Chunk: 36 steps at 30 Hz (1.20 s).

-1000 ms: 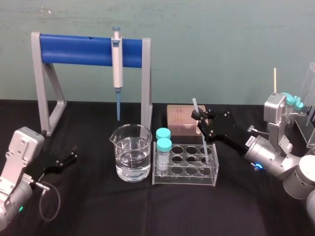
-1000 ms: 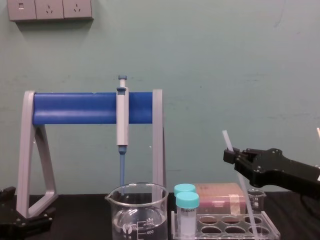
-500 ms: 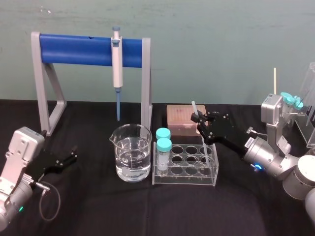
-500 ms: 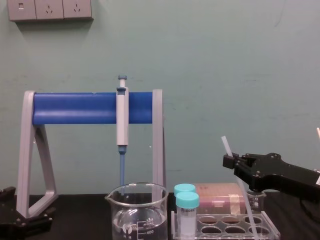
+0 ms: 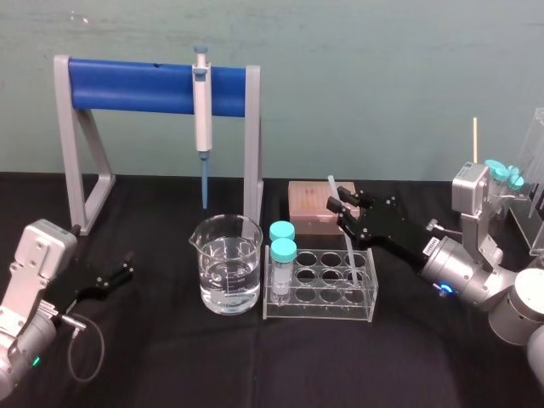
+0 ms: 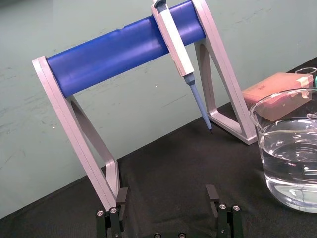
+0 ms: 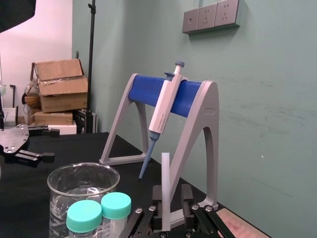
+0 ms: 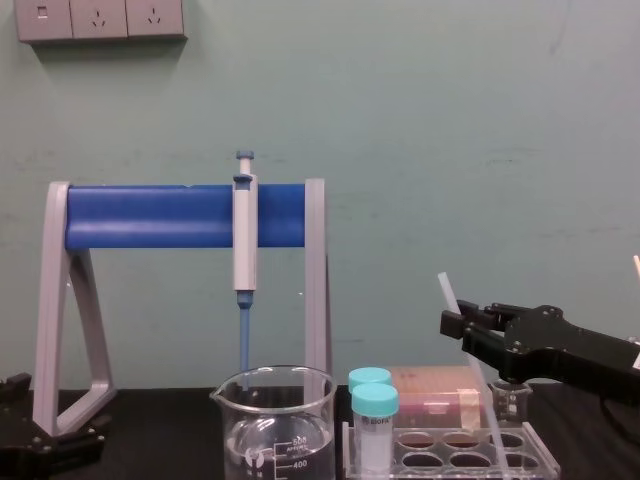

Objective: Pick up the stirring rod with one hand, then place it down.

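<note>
The stirring rod (image 5: 348, 251) is a thin translucent white rod standing tilted, its lower end inside a rear right well of the clear tube rack (image 5: 319, 313). My right gripper (image 5: 337, 206) sits around its upper part, above the rack. In the right wrist view the rod (image 7: 166, 183) leans on one finger (image 7: 157, 193), with a gap to the other, so the right gripper (image 7: 171, 193) is open. In the chest view the rod (image 8: 446, 292) sticks up out of the right gripper (image 8: 458, 322). My left gripper (image 5: 127, 270) rests open at the table's left.
A beaker of water (image 5: 228, 276) stands left of the rack, with two teal-capped tubes (image 5: 282, 251) in the rack's left wells. A white-and-blue pipette (image 5: 201, 110) hangs on the blue-barred stand (image 5: 136, 85). A pink box (image 5: 310, 204) lies behind the rack.
The right gripper has sunk a little toward the rack and its fingers have parted. The rod's top has tipped further left. The left arm has not moved.
</note>
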Each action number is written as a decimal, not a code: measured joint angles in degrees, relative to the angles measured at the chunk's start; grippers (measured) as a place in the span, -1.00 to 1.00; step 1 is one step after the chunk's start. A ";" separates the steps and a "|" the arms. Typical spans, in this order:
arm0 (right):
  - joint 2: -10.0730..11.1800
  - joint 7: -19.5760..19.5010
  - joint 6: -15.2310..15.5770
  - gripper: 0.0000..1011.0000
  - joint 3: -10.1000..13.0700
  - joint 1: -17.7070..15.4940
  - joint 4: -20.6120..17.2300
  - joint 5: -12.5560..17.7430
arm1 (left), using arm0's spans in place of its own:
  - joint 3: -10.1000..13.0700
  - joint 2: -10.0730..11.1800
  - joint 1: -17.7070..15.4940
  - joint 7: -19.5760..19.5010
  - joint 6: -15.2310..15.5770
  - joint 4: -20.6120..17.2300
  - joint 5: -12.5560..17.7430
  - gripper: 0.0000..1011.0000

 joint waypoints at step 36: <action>1.27 -3.37 0.18 0.98 -0.33 -2.22 -5.88 -2.16 | 0.00 0.00 0.00 0.00 0.00 0.00 0.00 0.98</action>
